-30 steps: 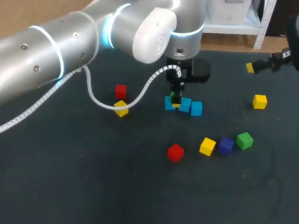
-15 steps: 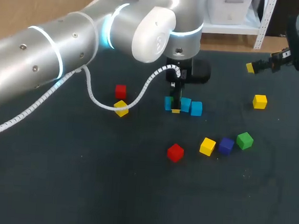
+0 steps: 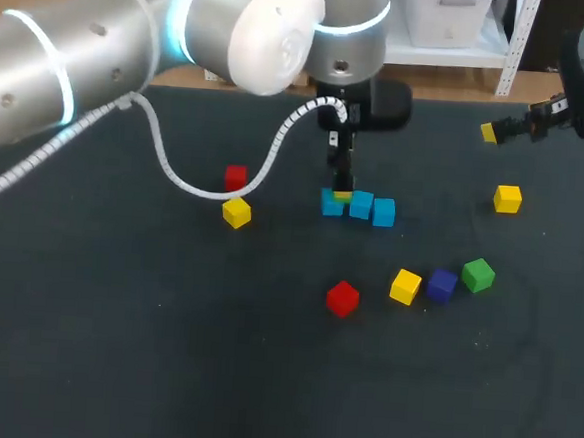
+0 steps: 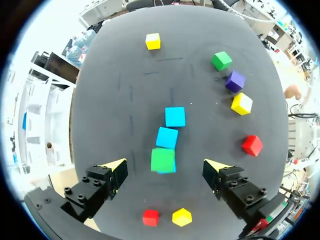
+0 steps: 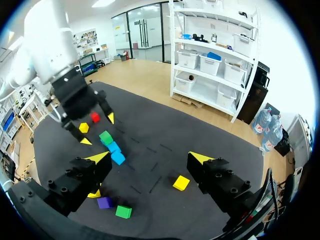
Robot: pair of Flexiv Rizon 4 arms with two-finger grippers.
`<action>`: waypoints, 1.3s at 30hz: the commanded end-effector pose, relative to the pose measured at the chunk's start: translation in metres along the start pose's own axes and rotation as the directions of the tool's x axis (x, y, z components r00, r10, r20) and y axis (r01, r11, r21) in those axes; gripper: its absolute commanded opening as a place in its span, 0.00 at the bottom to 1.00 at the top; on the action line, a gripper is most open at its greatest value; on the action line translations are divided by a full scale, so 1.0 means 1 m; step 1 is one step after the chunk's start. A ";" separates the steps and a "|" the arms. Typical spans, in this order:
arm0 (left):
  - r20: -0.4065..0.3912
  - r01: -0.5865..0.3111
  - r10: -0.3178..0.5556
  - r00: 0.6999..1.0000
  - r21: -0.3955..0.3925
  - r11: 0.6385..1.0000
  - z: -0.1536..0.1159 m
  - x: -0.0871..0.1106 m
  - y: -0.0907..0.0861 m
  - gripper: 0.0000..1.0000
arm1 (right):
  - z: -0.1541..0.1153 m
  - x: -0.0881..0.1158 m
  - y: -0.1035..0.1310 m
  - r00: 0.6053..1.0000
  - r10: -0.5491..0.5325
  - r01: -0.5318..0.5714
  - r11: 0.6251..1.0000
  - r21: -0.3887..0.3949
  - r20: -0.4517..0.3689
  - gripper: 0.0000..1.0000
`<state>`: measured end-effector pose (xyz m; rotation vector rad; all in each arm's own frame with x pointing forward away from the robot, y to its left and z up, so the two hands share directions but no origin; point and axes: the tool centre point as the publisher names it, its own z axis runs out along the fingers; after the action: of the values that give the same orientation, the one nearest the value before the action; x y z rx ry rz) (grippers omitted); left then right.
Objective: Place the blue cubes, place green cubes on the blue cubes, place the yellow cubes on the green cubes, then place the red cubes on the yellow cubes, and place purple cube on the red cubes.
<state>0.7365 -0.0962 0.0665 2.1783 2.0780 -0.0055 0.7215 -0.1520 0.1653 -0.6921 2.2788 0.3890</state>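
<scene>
Reaching in from the left, the silver left arm (image 3: 134, 38) bends over the dark table (image 3: 161, 370) and aims the left gripper (image 3: 341, 185) straight down at a row of three small blue cubes (image 3: 361, 205). Its jaws are released and hold nothing. The left wrist view shows the two yellow-tipped fingers (image 4: 114, 170) spread wide either side of a small green cube (image 4: 163, 159), which sits on the row's end cube and touches neither finger. The head view hides most of that cube behind the fingers. The right wrist view shows the gripper hanging above the row. On the row's left-arm side lie a red cube (image 3: 236, 178) and a yellow cube (image 3: 236, 212). Nearer the robot than the row are a second red cube (image 3: 343, 298), a second yellow cube (image 3: 405, 286), a purple cube (image 3: 441, 285) and a second green cube (image 3: 478, 275). A third yellow cube (image 3: 507, 199) lies on the row's right-arm side. The right gripper (image 5: 150, 159) hangs well apart from the row, with its jaws released and empty.
</scene>
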 end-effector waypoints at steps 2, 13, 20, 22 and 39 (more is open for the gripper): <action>0.027 0.022 -0.019 0.999 -0.114 0.993 -0.020 0.020 -0.025 1.00 | 0.000 0.001 0.002 1.000 0.001 -0.001 1.000 0.008 0.002 1.00; 0.011 0.056 -0.055 0.998 -0.137 0.989 -0.037 0.054 -0.050 1.00 | 0.000 0.001 0.002 1.000 0.001 -0.001 1.000 0.008 0.002 1.00; 0.016 0.106 -0.105 0.994 -0.193 0.975 -0.051 0.081 -0.064 1.00 | 0.000 0.001 0.002 1.000 0.001 -0.001 1.000 0.008 0.002 1.00; 0.026 0.124 -0.121 0.992 -0.206 0.971 -0.054 0.087 -0.067 1.00 | 0.000 0.001 0.002 1.000 0.001 -0.001 1.000 0.008 0.002 1.00; 0.046 0.190 -0.184 0.982 -0.231 0.954 -0.051 0.111 -0.081 1.00 | 0.000 0.001 0.002 1.000 0.001 -0.001 1.000 0.008 0.002 1.00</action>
<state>0.6614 0.0185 0.1036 1.8542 2.1669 0.1755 0.7215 -0.1520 0.1653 -0.6922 2.2788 0.3890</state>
